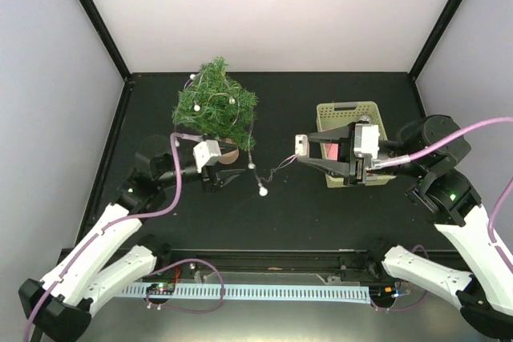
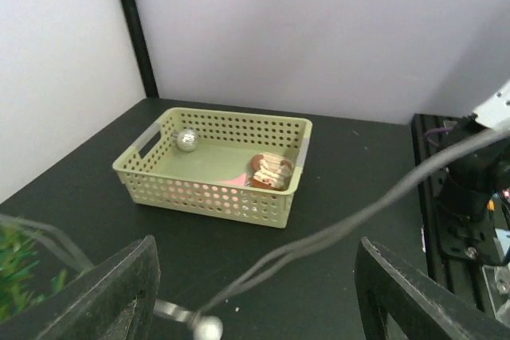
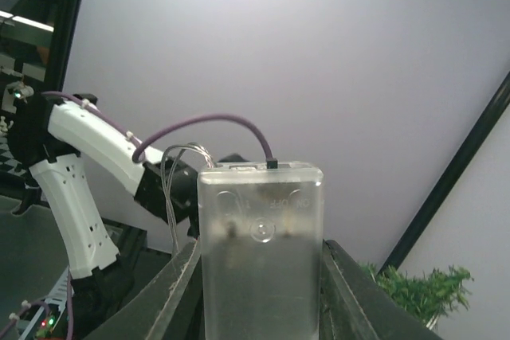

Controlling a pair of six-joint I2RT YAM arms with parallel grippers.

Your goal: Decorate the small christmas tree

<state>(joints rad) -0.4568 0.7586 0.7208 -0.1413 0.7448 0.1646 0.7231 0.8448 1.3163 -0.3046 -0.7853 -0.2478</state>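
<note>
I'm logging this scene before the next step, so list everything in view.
small christmas tree: one, dark green, back left of the table
light string: one, thin wire with silver balls, running from the tree to the battery box
battery box: one, clear plastic, in the right end effector
basket: one, pale green, right side of the table
silver ball: one, in a corner of the basket
ornament: one, brown and white, in the basket
table: one, black
left end effector: open, beside the tree
right end effector: shut on the battery box
</note>
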